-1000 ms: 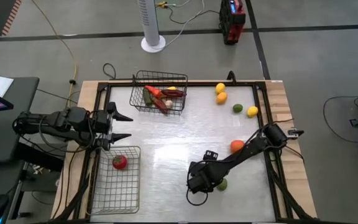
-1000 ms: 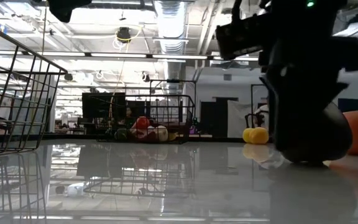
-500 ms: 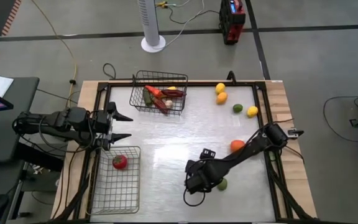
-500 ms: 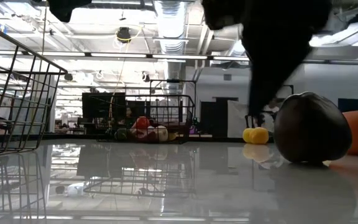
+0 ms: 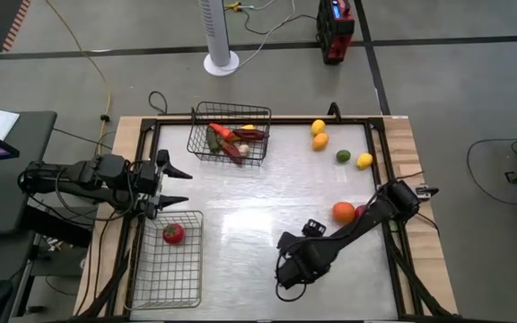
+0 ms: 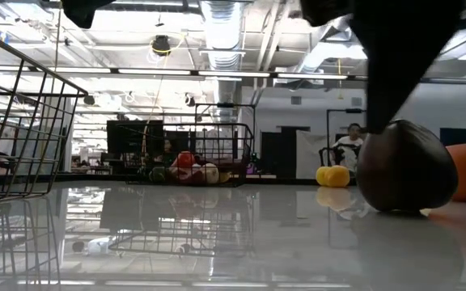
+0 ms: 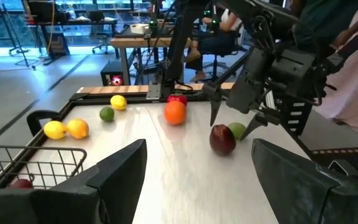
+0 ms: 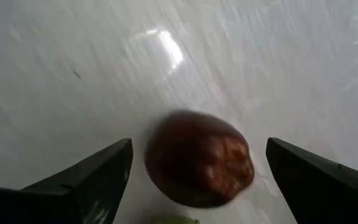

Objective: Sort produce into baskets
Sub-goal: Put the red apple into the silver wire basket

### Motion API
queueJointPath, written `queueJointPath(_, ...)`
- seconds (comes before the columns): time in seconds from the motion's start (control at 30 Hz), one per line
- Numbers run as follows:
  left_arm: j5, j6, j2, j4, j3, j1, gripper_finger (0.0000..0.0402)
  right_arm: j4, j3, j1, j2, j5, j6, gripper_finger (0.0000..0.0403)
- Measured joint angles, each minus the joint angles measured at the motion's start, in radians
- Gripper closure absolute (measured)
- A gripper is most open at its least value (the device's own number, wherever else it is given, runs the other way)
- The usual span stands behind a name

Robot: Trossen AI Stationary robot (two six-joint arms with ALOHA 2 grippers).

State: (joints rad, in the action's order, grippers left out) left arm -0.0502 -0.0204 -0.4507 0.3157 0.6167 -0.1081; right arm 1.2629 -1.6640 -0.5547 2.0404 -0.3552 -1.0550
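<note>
My right gripper (image 5: pixel 287 274) is open and hangs over a dark red fruit (image 8: pixel 199 158) that rests on the table near its front middle. Its fingers stand on either side of the fruit and above it, touching nothing; the left wrist view (image 7: pixel 230 121) shows this too. A green lime (image 7: pixel 237 129) lies right beside the fruit. My left gripper (image 5: pixel 174 184) is open and empty at the table's left edge. The near-left basket (image 5: pixel 164 283) holds a red tomato (image 5: pixel 172 233). The far basket (image 5: pixel 230 115) holds several vegetables.
An orange (image 5: pixel 344 212) lies beside the right arm. Two lemons (image 5: pixel 318 126) (image 5: pixel 364 161), another orange (image 5: pixel 320 141) and a lime (image 5: pixel 343 156) lie at the far right. A raised dark frame (image 5: pixel 240 118) edges the table. A person (image 6: pixel 351 145) sits in the room beyond.
My right gripper has risen from around the dark red fruit. The fruit has stayed on the table. In the high view the arm now covers the green lime.
</note>
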Motion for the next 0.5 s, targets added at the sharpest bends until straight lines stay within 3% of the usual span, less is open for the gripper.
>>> queueJointPath(0.23, -0.001, 0.001, 0.0, -0.001, 0.0, 0.0, 0.0123, -0.083, 0.109, -0.044, -0.099, -0.055, -0.116, 0.0004)
queueJointPath(0.5, -0.002, 0.001, 0.0, -0.013, 0.001, 0.0, 0.0123, -0.465, 0.42, -0.061, -0.28, -0.09, -0.195, 0.0003)
